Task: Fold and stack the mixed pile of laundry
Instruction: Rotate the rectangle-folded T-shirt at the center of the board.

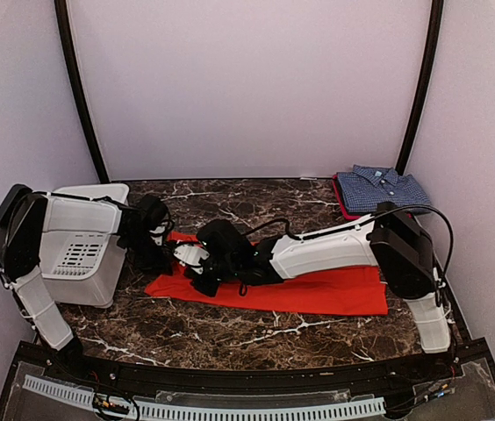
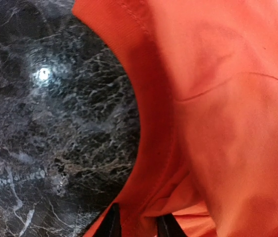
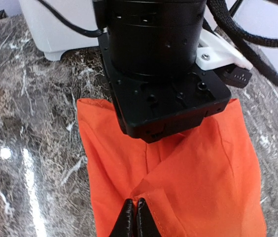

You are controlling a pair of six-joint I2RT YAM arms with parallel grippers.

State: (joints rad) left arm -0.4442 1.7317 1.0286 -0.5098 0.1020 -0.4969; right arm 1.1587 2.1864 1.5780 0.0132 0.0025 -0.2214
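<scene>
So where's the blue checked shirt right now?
Overhead view: the blue checked shirt lies folded at the marble table's far right corner, beyond the right arm, apart from the orange-red shirt.

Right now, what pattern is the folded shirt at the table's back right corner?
The folded shirt is a blue-and-white small check; the top external view shows it best.

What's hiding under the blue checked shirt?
A thin red edge peeks out under the blue checked shirt. The shirt covers the rest, so I cannot tell what it is.
</scene>
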